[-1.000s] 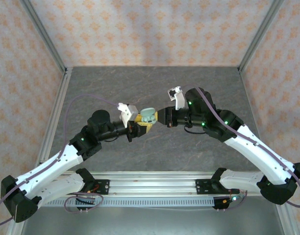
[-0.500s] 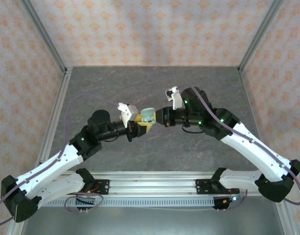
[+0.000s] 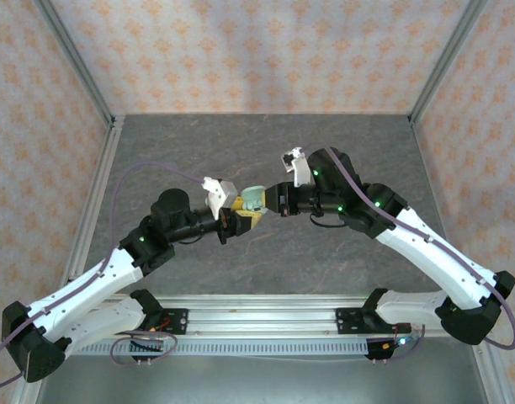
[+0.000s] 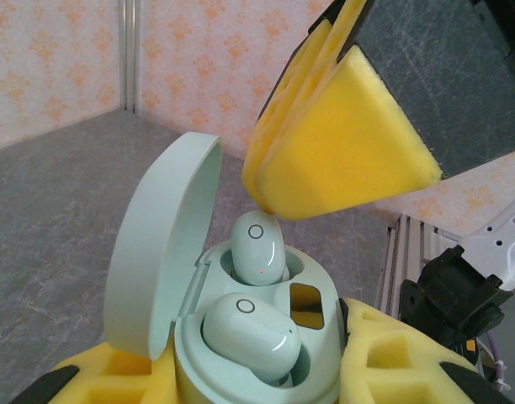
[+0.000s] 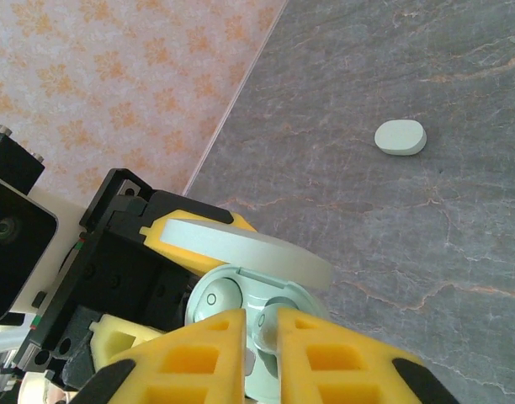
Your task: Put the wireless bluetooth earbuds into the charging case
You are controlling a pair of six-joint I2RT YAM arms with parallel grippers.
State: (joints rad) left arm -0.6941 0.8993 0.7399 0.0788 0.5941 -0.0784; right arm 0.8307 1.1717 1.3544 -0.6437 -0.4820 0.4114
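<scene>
While your left gripper clamps the charging case, the right gripper is part open at the top of a tilted earbud; pushing down could jam it.

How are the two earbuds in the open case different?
The far earbud stands up out of its socket; the near earbud lies down in its own. The far earbud shows a red dot; the near earbud shows none. Both are shiny pale mint.

a: table grey, marbled, pale veins. walls pink, orange floral print.
b: metal posts at the corners. small pale oval flat on the table, perhaps a closed case.
</scene>
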